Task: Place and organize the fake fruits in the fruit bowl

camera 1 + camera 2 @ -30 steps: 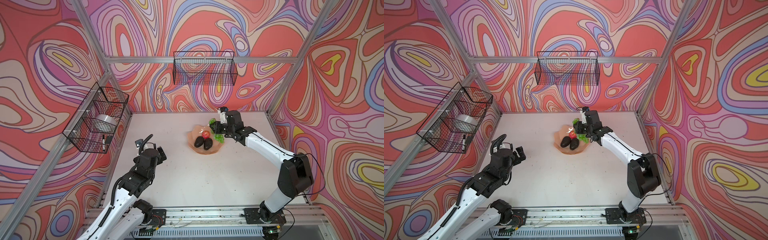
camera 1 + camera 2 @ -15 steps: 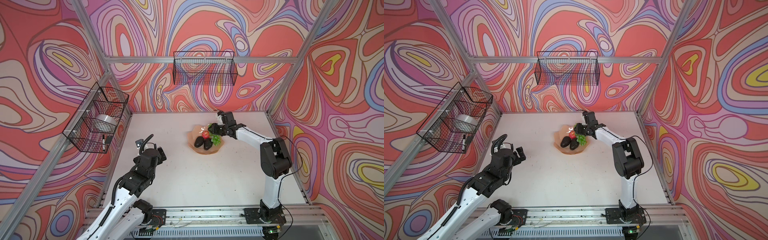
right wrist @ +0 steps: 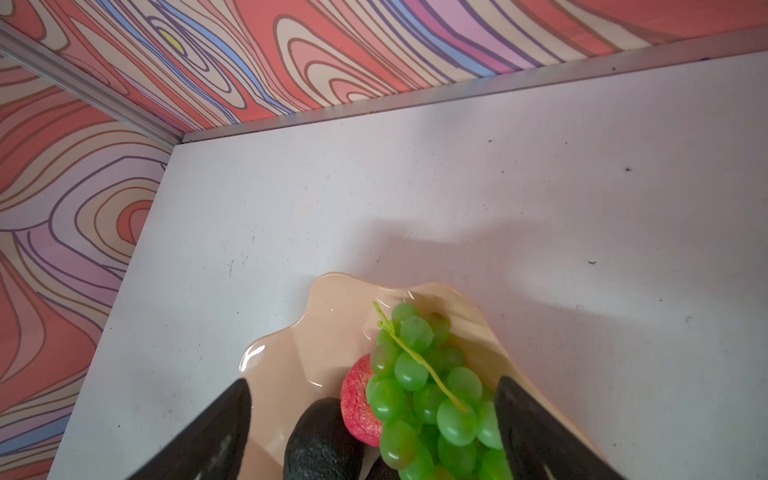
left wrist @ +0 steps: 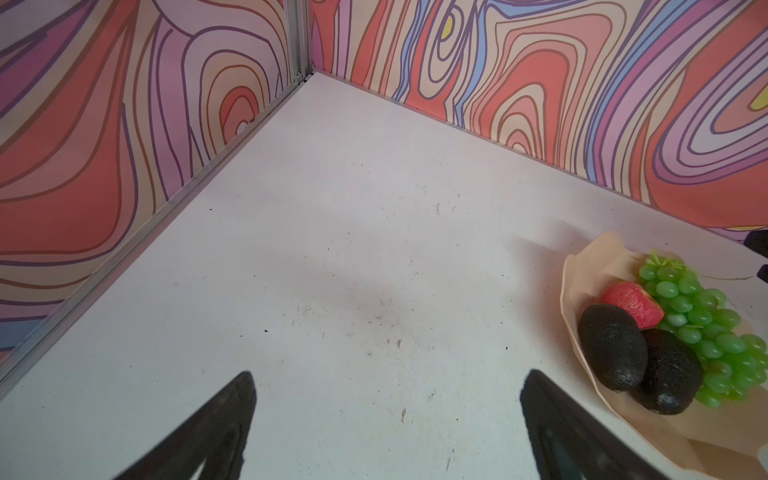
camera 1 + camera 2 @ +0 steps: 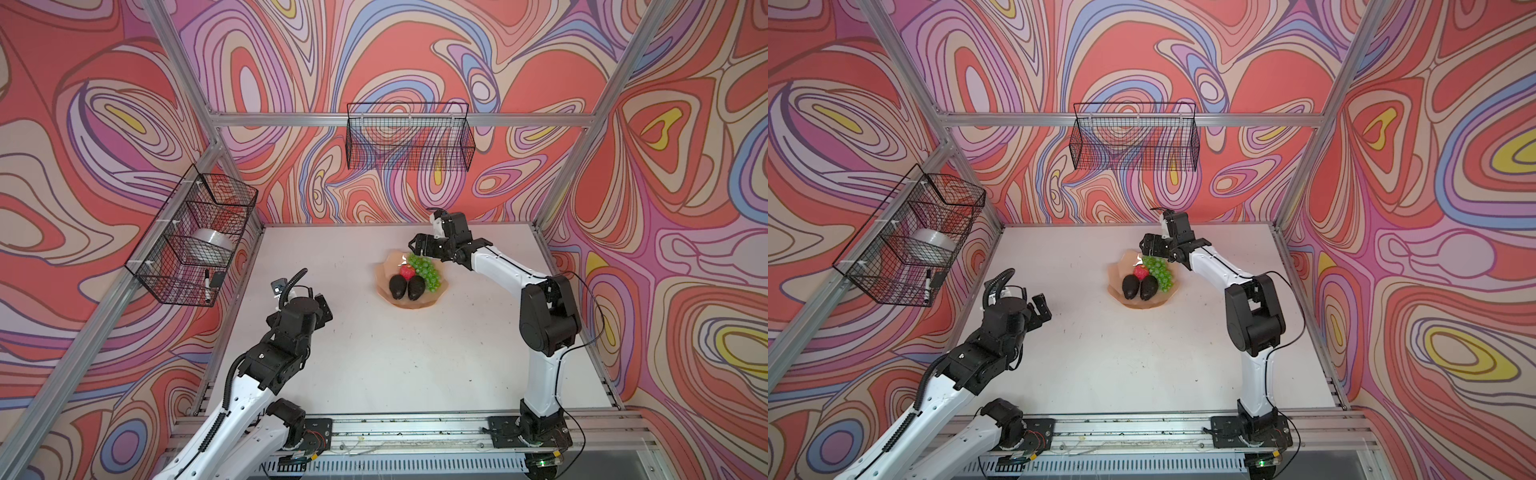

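Grapes (image 3: 415, 390) lie in the fruit bowl (image 3: 332, 286) beneath your right end effector (image 3: 374, 381), its jaws spread wide and empty, so pulling back low could hook the stem (image 3: 419, 361) and drag the bunch out.

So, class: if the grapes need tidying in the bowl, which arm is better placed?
Right, probably. The right arm reaches over the bowl, its jaws open just above the grapes. The left arm sits far off on the table's other side, jaws open, holding nothing.
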`<state>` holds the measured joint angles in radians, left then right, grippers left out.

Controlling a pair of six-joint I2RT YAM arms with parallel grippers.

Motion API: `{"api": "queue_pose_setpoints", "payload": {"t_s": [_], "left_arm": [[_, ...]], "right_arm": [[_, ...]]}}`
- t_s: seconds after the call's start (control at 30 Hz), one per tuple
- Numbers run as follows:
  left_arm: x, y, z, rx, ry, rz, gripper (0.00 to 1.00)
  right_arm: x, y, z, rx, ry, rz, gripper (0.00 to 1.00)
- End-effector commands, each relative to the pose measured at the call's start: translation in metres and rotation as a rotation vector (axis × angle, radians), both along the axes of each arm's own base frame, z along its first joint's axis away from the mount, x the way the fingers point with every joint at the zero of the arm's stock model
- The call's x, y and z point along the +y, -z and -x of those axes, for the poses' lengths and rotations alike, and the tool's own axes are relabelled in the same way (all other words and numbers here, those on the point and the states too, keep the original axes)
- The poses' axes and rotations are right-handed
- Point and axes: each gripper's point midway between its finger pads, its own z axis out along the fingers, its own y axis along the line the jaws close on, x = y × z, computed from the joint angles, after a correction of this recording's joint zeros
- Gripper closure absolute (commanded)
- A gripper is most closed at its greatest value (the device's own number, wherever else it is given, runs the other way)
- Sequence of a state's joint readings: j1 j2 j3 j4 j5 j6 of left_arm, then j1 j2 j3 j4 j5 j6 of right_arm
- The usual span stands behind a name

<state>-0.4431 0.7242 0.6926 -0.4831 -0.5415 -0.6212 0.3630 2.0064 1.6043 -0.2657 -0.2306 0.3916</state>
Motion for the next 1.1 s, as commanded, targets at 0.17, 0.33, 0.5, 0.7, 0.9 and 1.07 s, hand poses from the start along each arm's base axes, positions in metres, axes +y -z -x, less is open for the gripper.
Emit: {"api": "queue_pose_setpoints", "payload": {"t_s": [0.17, 0.33, 0.5, 0.7, 0.9, 1.07], "left_arm": [[0.020, 0.003, 0.005, 0.001, -0.074, -0.082, 0.00], [0.044, 0.003, 0.009, -0.061, -0.193, -0.170, 0.00], [0.063, 0.018, 0.008, -0.154, -0.293, -0.300, 0.00], [0.057, 0.038, -0.006, -0.218, -0.222, -0.457, 0.00], [0.061, 0.081, -0.030, -0.126, -0.131, -0.425, 0.00], [0.054, 0.091, -0.065, -0.083, -0.048, -0.373, 0.00]], "right_arm": [[-0.033, -0.034, 0.029, -0.144, 0.043, 0.090, 0.02], [-0.074, -0.050, 0.083, -0.329, 0.113, 0.124, 0.02], [-0.134, -0.037, 0.127, -0.369, 0.301, 0.246, 0.02], [-0.198, -0.049, 0.163, -0.553, 0.540, 0.361, 0.02], [-0.257, -0.018, 0.163, -0.581, 0.725, 0.438, 0.01], [-0.283, 0.013, 0.147, -0.582, 0.794, 0.422, 0.02]]}}
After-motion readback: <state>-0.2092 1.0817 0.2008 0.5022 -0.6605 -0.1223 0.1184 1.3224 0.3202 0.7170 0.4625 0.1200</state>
